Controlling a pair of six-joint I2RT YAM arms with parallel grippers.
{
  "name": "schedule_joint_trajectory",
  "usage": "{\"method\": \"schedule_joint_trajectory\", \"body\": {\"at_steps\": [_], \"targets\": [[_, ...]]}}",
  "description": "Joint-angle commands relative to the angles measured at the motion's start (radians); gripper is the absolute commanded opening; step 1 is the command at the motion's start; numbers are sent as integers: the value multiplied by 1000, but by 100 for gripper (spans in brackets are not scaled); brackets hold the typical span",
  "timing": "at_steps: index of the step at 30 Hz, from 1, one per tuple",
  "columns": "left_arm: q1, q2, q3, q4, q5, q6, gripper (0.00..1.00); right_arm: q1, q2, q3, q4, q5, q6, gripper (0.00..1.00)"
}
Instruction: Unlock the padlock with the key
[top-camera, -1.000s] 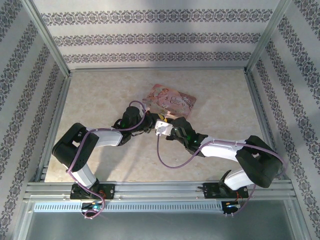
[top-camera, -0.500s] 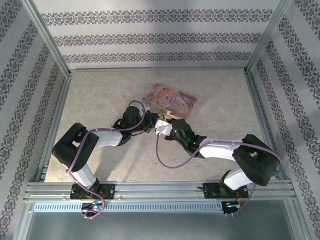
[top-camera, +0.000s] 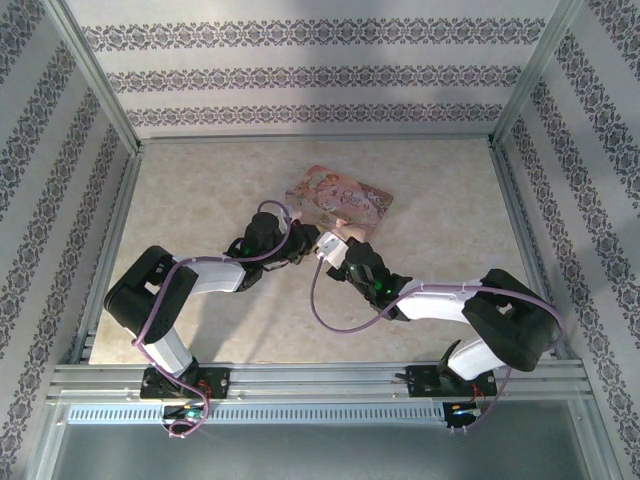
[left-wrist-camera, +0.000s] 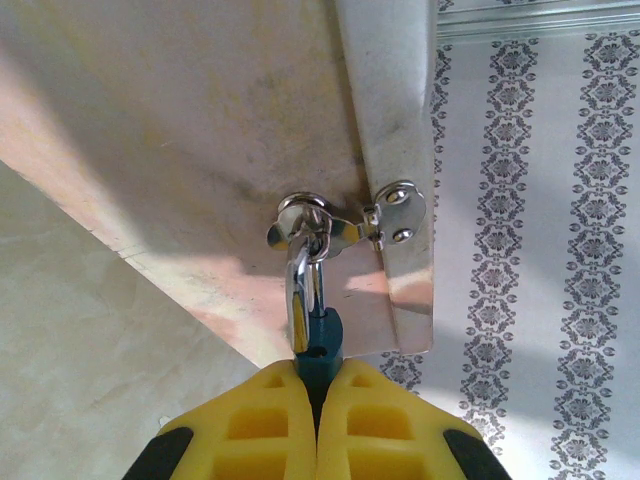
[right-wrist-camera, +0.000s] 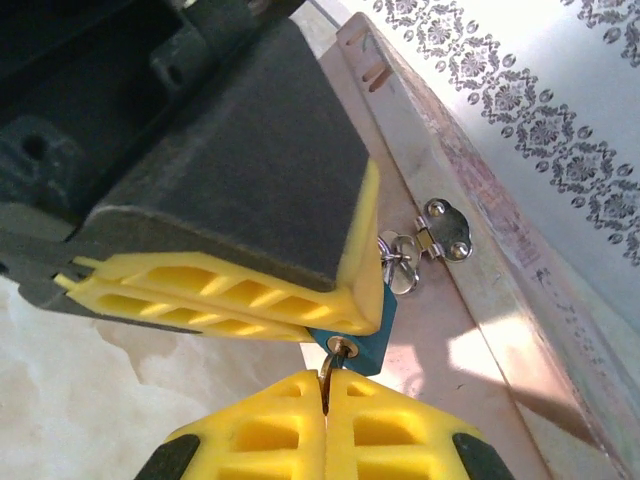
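Observation:
The padlock (left-wrist-camera: 322, 345) is small, with a teal body and a silver shackle (left-wrist-camera: 304, 285) hooked through the ring of a hasp (left-wrist-camera: 395, 213) on the pink box (left-wrist-camera: 200, 130). My left gripper (left-wrist-camera: 320, 385) is shut on the teal body. In the right wrist view the padlock (right-wrist-camera: 368, 335) pokes out from under the left gripper's yellow fingers (right-wrist-camera: 250, 290). The brass key (right-wrist-camera: 333, 366) sits in the keyhole, and my right gripper (right-wrist-camera: 325, 400) is shut on its bow. From above, both grippers (top-camera: 305, 243) (top-camera: 338, 252) meet at the near edge of the pink box (top-camera: 345, 198).
The pink illustrated box lies flat at the middle of the beige table (top-camera: 200, 190), tilted. Metal frame rails (top-camera: 110, 230) and patterned walls (top-camera: 320, 70) enclose the table. A purple cable (top-camera: 330, 320) loops from the right arm over the near table.
The right gripper has shut on the key and its wrist has turned a little. The left arm has stayed still, holding the padlock.

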Motion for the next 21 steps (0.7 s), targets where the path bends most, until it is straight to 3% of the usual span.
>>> {"method": "schedule_joint_trajectory", "body": {"at_steps": [1, 8, 21], "targets": [[-21, 2, 23, 62, 31, 0, 0, 8, 9, -23, 128, 5, 202, 0], [-35, 36, 15, 71, 20, -5, 0, 8, 47, -92, 234, -54, 430, 0], [-63, 131, 37, 100, -1, -19, 0, 5, 257, -211, 519, -85, 563, 0]]}}
